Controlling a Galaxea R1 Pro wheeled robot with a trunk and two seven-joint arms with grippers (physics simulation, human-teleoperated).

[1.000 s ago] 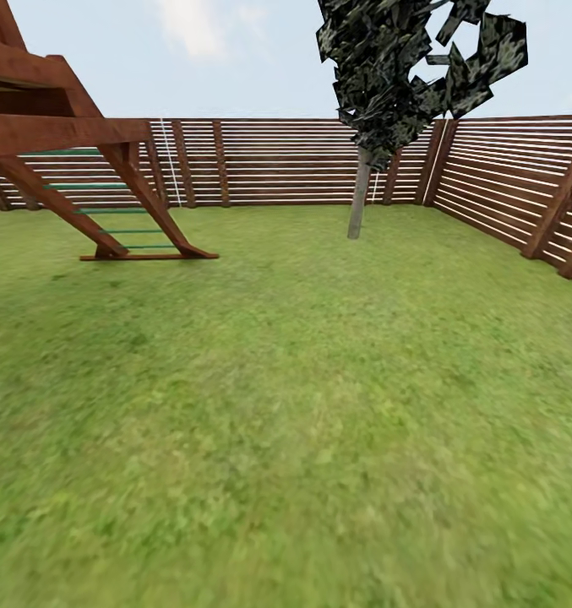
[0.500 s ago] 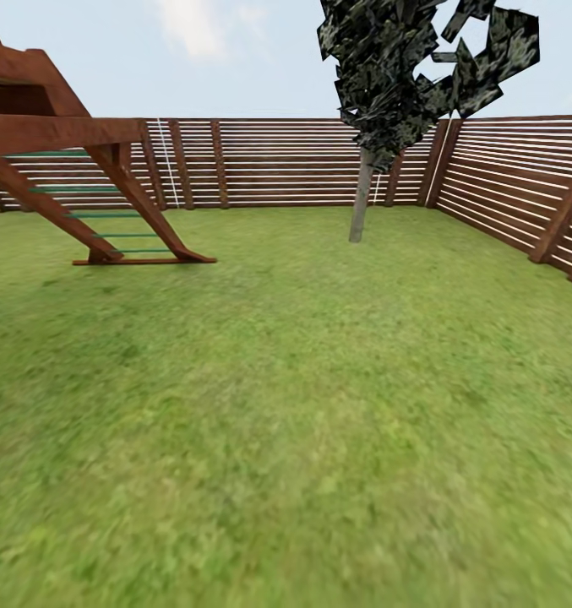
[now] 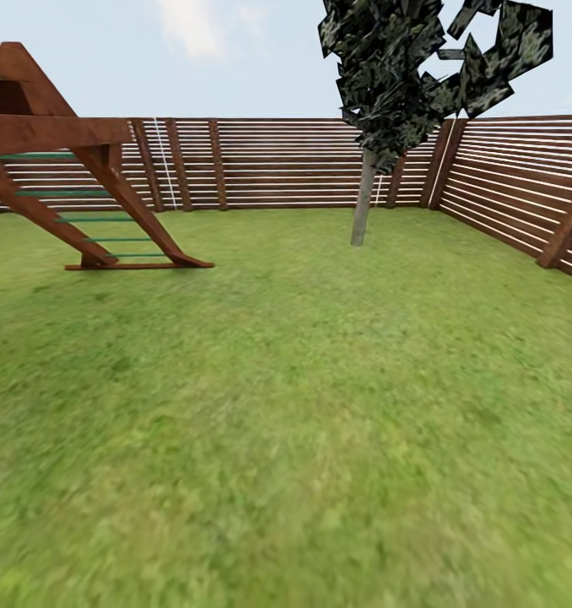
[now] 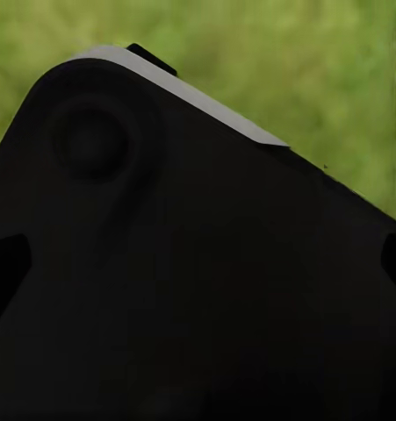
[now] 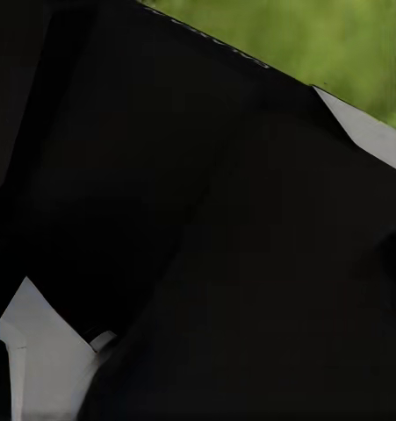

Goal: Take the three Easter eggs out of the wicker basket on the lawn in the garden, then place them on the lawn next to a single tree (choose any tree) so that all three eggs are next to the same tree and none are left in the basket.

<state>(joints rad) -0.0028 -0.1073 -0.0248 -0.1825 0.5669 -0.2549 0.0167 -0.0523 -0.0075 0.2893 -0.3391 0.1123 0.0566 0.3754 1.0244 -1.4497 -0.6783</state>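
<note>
Facing: open lawn (image 3: pixel 302 405), with the tree (image 3: pixel 363 198) standing ahead near the back fence (image 3: pixel 269 160); this looks like travel across the garden, not handling.
Eggs and basket: not to be seen on this grass, so where they lie cannot be told.
Claws: each wrist camera looks at dark robot casing with a strip of grass beyond; open or closed cannot be told.
Edges: fence closes the back and the right side (image 3: pixel 522 186); the play tower (image 3: pixel 74 169) stands at the left.
Room: bare grass runs unbroken to the trunk, well apart from tower and fence.
</note>
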